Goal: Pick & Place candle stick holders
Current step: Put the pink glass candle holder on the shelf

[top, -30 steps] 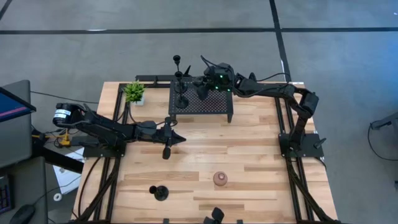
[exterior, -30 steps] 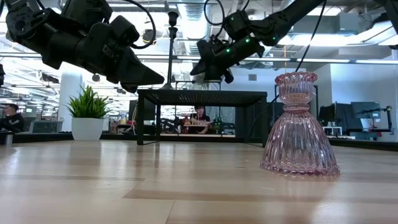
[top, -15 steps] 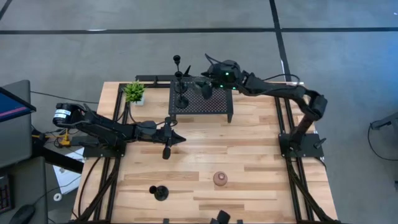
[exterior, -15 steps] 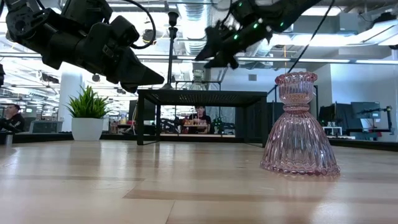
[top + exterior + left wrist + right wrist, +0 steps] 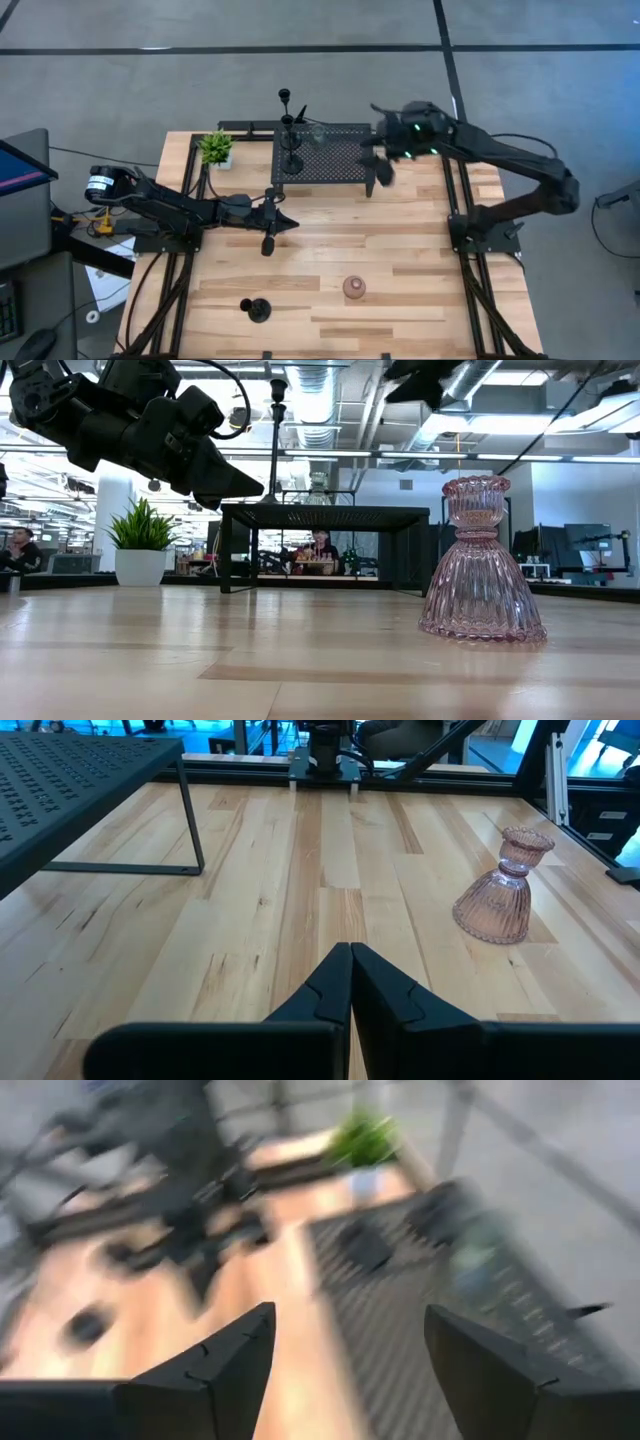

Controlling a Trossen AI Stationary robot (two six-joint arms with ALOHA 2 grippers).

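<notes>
R gripper [image 5: 378,168] hung empty, jaws apart, above the black perforated metal stand [image 5: 345,160], 3 o'clock edge. Greenish translucent bell-shaped holder [image 5: 317,134] sat on stand at 12, prob. deposited. L gripper [image 5: 268,240] clenched, idle mid-table. Pink ribbed glass holder [image 5: 353,288] awaited pickup at 6.

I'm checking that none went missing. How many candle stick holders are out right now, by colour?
Black stemmed holders: 3
Greenish translucent holder: 1
Pink translucent holder: 1
Total: 5
</notes>
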